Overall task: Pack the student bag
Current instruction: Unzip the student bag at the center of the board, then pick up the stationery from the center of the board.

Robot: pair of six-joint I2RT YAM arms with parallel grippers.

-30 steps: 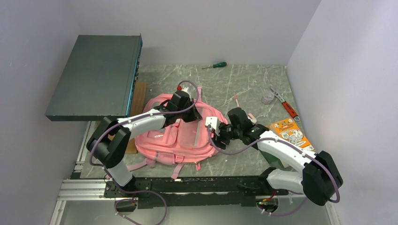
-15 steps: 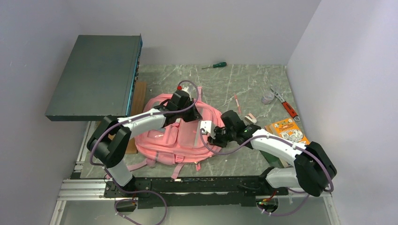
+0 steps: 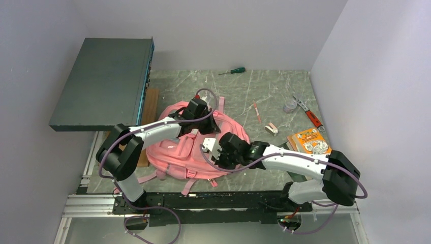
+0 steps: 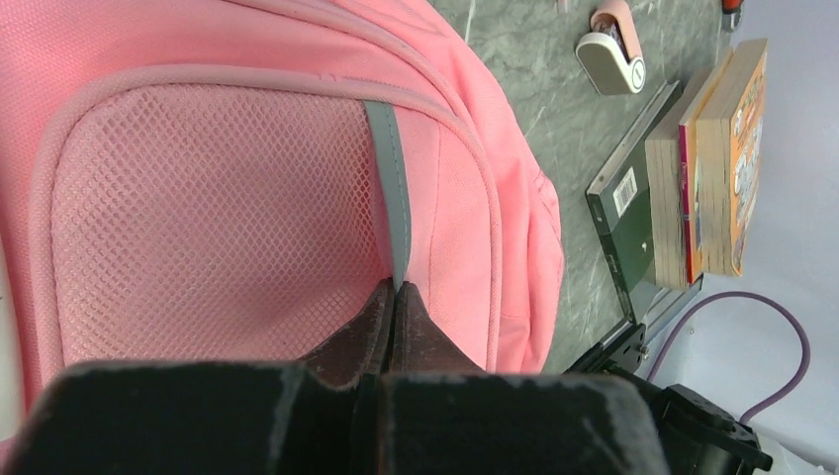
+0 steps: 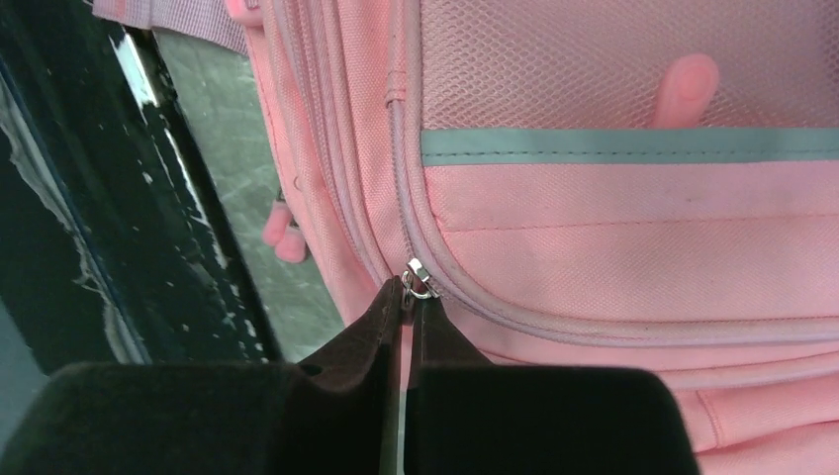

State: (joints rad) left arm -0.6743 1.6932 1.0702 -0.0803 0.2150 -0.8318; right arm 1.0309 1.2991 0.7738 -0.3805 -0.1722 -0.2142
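Note:
The student bag [image 3: 175,152], pink with grey trim, lies on the table's left half, front pockets up. My left gripper [image 3: 204,127] is over its far side; in the left wrist view it [image 4: 396,289] is shut, its tips pinching the bag [image 4: 218,198] where the grey trim strip [image 4: 388,168] ends beside the mesh pocket. My right gripper [image 3: 213,151] reaches over the bag's near right part. In the right wrist view it [image 5: 411,289] is shut on the small metal zipper pull [image 5: 419,277] of the front pocket's zip, below a grey-trimmed mesh pocket [image 5: 613,59].
A stack of books [image 3: 309,142] [image 4: 712,168] lies right of the bag, with a pink-and-white tape dispenser [image 3: 272,128] [image 4: 611,40], a pink pen [image 3: 256,111], a clear cup [image 3: 289,105], a red-handled wrench [image 3: 311,116] and a green screwdriver [image 3: 232,71] beyond. A grey box [image 3: 104,81] overhangs the left.
My right arm has swung left over the bag and its gripper has shut on the zipper pull. The bag has bunched up slightly. The left gripper stays shut in place.

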